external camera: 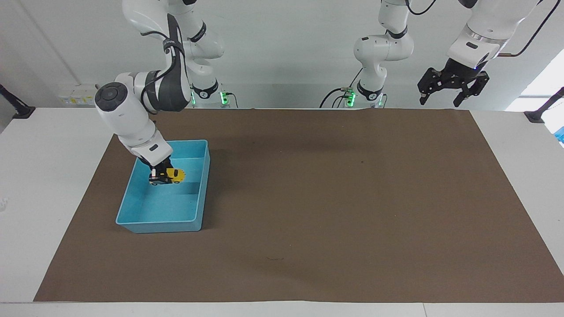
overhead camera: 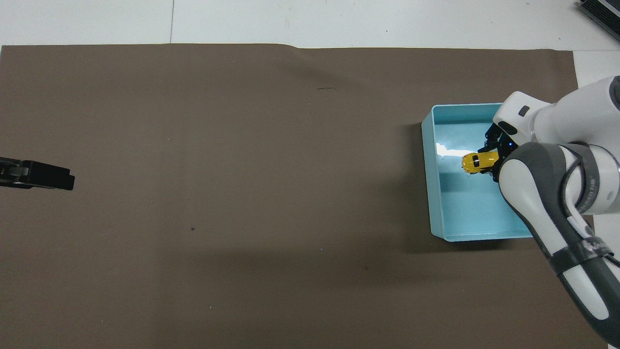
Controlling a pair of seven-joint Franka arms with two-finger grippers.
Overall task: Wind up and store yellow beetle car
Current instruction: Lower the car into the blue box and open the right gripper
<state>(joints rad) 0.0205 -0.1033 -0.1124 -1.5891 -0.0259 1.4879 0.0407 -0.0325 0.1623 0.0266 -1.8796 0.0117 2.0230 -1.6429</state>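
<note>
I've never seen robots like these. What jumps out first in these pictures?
The brightest thing is the tiny yellow beetle car, gripped by the right gripper just over the inside of the blue tray, at the right arm's end of the brown mat. The left gripper waits open, raised over the middle of the mat's edge at its own end.

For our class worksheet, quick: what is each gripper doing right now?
Left gripper: open, holding nothing, waiting raised at the left arm's end of the table.
Right gripper: shut on the yellow beetle car, over the blue tray.
</note>
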